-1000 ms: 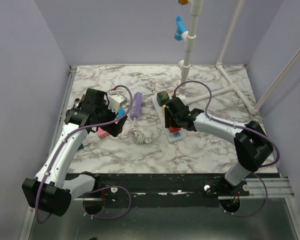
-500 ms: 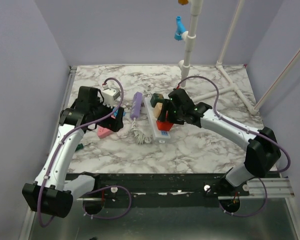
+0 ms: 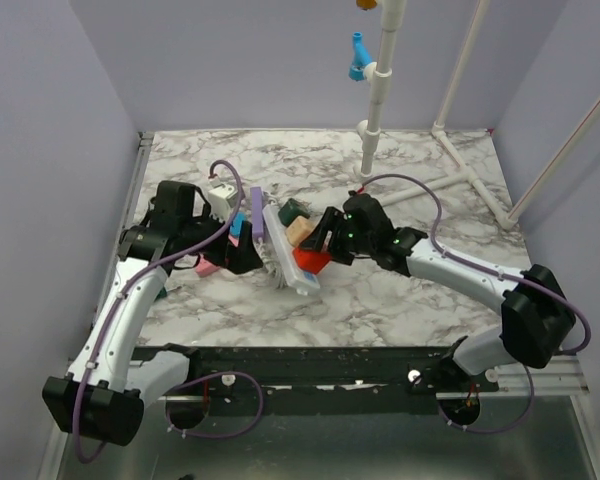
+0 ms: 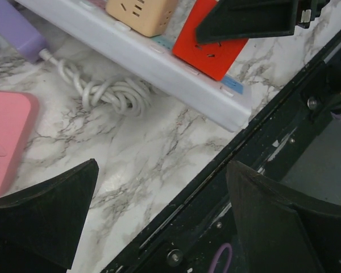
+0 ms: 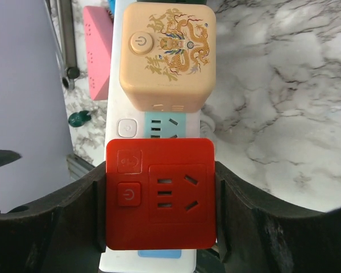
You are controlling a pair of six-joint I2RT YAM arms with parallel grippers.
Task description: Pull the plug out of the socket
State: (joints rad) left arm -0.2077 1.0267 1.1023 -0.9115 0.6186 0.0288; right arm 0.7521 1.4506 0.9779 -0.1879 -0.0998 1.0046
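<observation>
The long white socket strip (image 3: 280,252) is held up slanted over the table's middle, with a dark green plug (image 3: 296,208), a beige plug (image 3: 298,232) and a red plug (image 3: 310,263) in it. My right gripper (image 3: 320,250) is shut on the red plug (image 5: 159,193), one finger (image 5: 74,219) against each side; the plug still sits in the strip (image 5: 127,102). My left gripper (image 3: 242,256) is open and empty just left of the strip. In the left wrist view its gripper (image 4: 165,196) hovers over the table's front edge, with the strip (image 4: 131,54) and red plug (image 4: 213,45) beyond.
The strip's coiled white cord (image 4: 111,94) lies beside it. A purple bar (image 3: 256,215), a pink block (image 3: 207,266), a blue piece (image 3: 237,228) and a white cube adapter (image 3: 218,192) crowd the left side. White pipes (image 3: 380,90) stand at the back.
My right gripper has lifted the red plug and the whole strip and carried them leftward, near the purple bar. My left gripper has swung toward the strip's near end.
</observation>
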